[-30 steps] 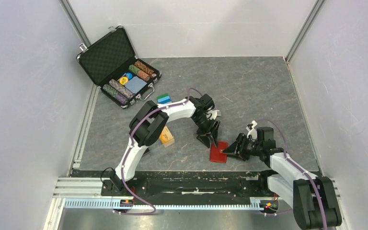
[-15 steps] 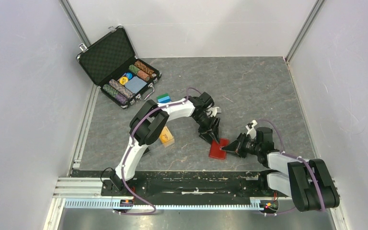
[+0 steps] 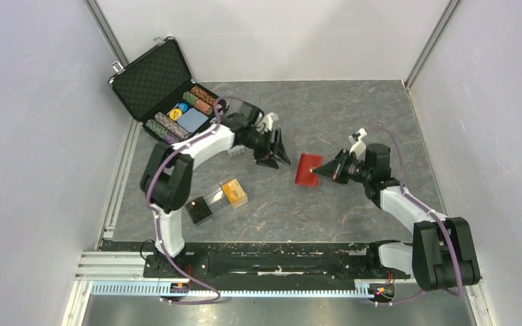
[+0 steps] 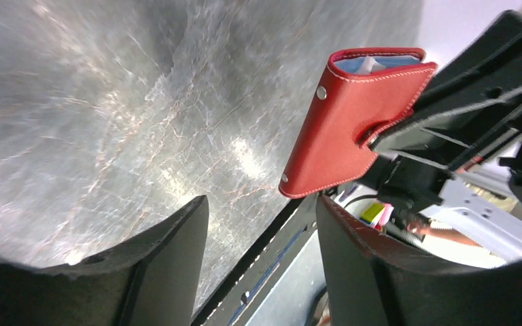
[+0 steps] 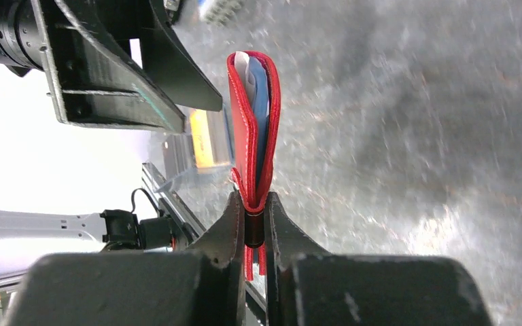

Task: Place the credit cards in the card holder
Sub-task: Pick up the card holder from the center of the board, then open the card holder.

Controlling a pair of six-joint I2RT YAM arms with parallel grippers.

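Note:
The red card holder (image 3: 308, 169) hangs folded above the table's middle, and my right gripper (image 3: 322, 171) is shut on its edge by the snap flap. In the right wrist view the card holder (image 5: 245, 129) stands edge-on with a pale blue credit card (image 5: 261, 102) inside, my right gripper (image 5: 253, 219) pinching its bottom. My left gripper (image 3: 276, 161) is open just left of it, holding nothing. The left wrist view shows the card holder (image 4: 346, 129) ahead of the open left gripper (image 4: 262, 224). Orange-gold credit cards (image 3: 233, 191) lie in a clear box nearer the front.
An open black chip case (image 3: 170, 95) with rows of poker chips sits at the back left. A small black square box (image 3: 198, 210) lies by the clear box. The metal rail (image 3: 265, 261) runs along the near edge. Walls close in both sides.
My right gripper closed on the card holder, lifted it off the table and carried it back toward the middle. The left arm swung away toward the chip case, uncovering the black box.

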